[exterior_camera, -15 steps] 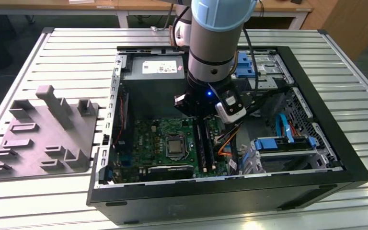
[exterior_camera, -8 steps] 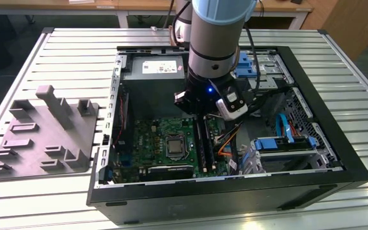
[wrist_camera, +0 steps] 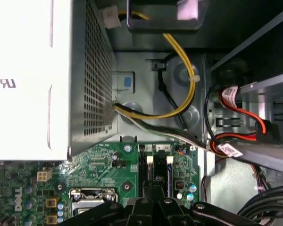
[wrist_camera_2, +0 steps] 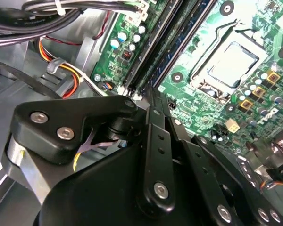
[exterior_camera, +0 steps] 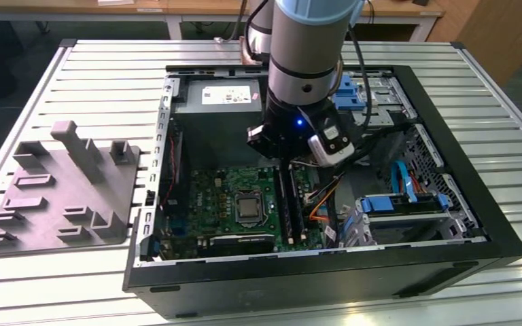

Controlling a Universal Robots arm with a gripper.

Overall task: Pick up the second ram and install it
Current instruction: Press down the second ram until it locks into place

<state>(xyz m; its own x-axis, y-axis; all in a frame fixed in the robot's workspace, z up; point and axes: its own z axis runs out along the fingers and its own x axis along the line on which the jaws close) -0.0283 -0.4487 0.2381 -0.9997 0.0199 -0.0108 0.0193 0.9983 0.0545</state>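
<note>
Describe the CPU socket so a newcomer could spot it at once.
Start at the open black PC case on the slatted table and look down at the green motherboard on its floor. The CPU socket sits near the board's middle, toward the exterior view's left of the long black slots: a pale metal square, unlike those strips.

Little of the print is legible. A white label (exterior_camera: 231, 94) sits on the power supply (exterior_camera: 188, 102), far inside. White tags (wrist_camera: 231, 149) wrap the red cable (wrist_camera: 263, 127).

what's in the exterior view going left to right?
Grey fixture block → case's left wall → CPU socket → black RAM slots → blue drive caddy → case's right wall.
</note>
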